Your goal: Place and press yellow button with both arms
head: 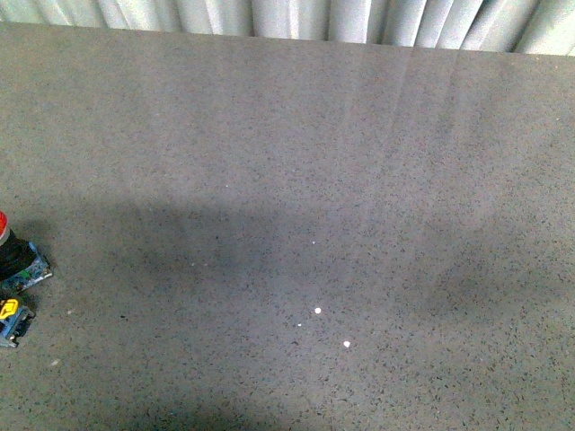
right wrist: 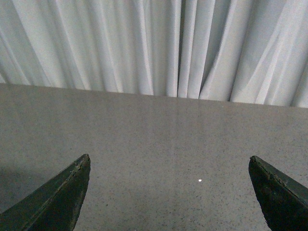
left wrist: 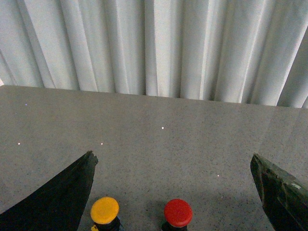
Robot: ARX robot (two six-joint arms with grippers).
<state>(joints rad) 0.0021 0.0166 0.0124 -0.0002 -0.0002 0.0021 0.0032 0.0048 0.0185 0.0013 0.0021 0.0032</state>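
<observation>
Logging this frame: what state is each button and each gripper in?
Yellow domed-cap push-button: standing cap-up on grey speckled table, ungripped.
Red-capped push-button: standing cap-up beside it, ungripped.
Left black gripper: open, empty.
Right black gripper: open, empty.

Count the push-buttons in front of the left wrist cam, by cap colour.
Yellow-capped round push-button: 1
Red-capped round push-button: 1
Total: 2
</observation>
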